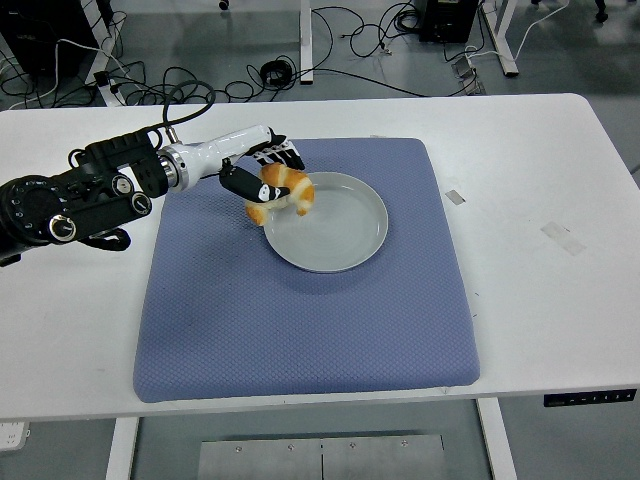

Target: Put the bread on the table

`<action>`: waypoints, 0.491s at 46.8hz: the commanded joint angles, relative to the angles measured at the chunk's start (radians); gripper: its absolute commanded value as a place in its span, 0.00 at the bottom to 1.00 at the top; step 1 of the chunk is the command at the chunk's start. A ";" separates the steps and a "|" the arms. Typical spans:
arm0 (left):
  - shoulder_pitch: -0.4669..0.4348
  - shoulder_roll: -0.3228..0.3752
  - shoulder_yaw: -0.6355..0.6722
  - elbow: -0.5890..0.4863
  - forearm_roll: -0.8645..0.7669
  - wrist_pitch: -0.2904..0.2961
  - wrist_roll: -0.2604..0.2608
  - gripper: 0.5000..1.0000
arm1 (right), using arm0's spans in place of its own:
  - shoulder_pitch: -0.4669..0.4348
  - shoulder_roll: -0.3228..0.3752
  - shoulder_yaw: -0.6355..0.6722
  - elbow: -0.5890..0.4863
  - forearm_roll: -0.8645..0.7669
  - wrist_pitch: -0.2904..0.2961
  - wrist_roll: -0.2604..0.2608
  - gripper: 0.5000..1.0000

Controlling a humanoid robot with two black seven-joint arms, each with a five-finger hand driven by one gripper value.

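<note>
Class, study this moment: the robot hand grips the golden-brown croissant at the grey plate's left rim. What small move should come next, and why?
Probably carry the golden-brown croissant a little further left, away from the round grey plate. The left robot hand holds it lifted over the plate's left rim, not yet past it, so it needs to clear the plate before lowering. The blue textured mat lies just beyond, and bare white table further left.

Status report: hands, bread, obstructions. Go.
Left hand shut on golden-brown croissant, held over left rim of round grey plate. Right hand not in view. Blue quilted mat beneath; nothing blocking.
</note>
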 commanded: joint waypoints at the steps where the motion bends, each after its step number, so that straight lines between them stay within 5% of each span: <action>1: 0.000 0.016 0.000 0.000 -0.002 0.000 -0.001 0.29 | 0.000 0.000 0.000 0.000 0.000 0.000 0.000 1.00; 23: 0.017 0.077 0.003 0.041 -0.008 0.000 -0.037 0.30 | 0.000 0.000 0.000 0.000 0.000 0.000 0.000 1.00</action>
